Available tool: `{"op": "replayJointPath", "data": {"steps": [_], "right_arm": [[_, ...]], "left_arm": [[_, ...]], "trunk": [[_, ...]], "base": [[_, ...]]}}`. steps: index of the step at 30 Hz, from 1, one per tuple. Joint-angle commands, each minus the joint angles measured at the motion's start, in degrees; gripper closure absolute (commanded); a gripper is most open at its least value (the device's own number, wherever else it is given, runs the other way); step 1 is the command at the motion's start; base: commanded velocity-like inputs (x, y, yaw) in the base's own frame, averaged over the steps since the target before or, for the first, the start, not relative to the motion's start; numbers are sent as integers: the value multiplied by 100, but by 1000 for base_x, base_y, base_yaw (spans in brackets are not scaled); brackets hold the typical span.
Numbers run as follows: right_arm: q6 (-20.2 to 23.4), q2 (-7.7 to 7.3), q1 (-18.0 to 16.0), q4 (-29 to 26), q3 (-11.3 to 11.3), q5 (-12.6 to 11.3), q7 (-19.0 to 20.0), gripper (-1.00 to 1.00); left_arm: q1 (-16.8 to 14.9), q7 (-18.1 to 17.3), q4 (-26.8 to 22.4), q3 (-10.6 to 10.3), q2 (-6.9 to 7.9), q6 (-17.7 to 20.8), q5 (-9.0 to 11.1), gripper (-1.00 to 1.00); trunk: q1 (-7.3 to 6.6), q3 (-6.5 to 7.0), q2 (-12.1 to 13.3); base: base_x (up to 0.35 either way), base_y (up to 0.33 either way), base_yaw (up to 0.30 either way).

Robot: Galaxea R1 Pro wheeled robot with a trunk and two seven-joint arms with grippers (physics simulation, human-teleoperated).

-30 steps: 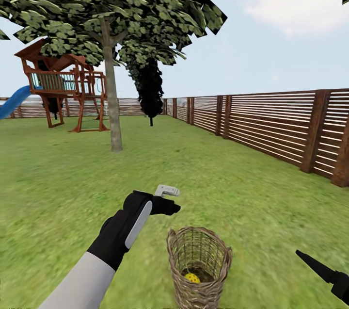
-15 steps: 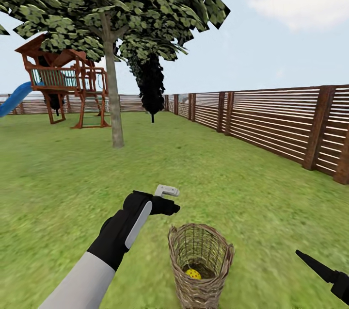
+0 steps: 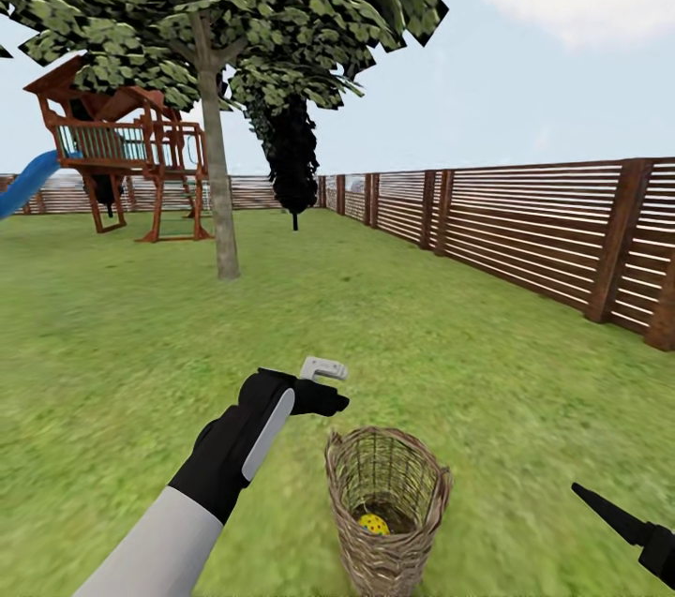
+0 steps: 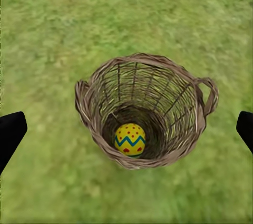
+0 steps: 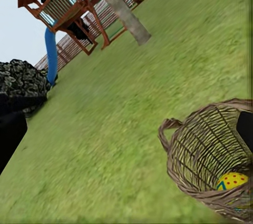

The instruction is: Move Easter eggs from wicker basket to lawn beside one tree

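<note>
The brown wicker basket (image 3: 380,567) stands upright on the lawn (image 3: 122,335) just in front of me. One yellow Easter egg (image 3: 373,523) with red dots and a blue zigzag lies at its bottom; I see no other egg. My left gripper (image 4: 126,129) hangs above the basket (image 4: 138,162), open, its black fingertips (image 4: 10,133) wide apart, and the egg (image 4: 129,138) shows between them. My right gripper (image 5: 126,132) is open too, off to the side of the basket (image 5: 174,167); one of its fingers (image 3: 609,513) shows low right. The pale-trunked tree (image 3: 217,185) stands further back left.
A brown slatted fence (image 3: 525,241) runs along the right and the back. A wooden play tower (image 3: 122,156) with a blue slide (image 3: 28,185) stands back left. A narrow black tree (image 3: 293,166) is by the far fence. Grass spreads all around the basket.
The head view has shifted a little, so the basket, tree and fence sit slightly higher in the picture. Both arms keep their places in the view.
</note>
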Motion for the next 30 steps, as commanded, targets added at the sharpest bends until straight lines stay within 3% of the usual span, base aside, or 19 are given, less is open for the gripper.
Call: {"op": "replayJointPath", "data": {"steps": [1,30], "right_arm": [[38,-2,2,-2,1,-29,-15,-100],[38,48,2,-15,-25,-72,-71,-100]], "left_arm": [[-4,18,-1,-5,-1,21,19,-100],[-4,49,49,-47,-9,28,-18,-100]], "trunk": [[-23,4,38],[-660,290,1202]], "base": [[0,0,0],[0,0,3]]}}
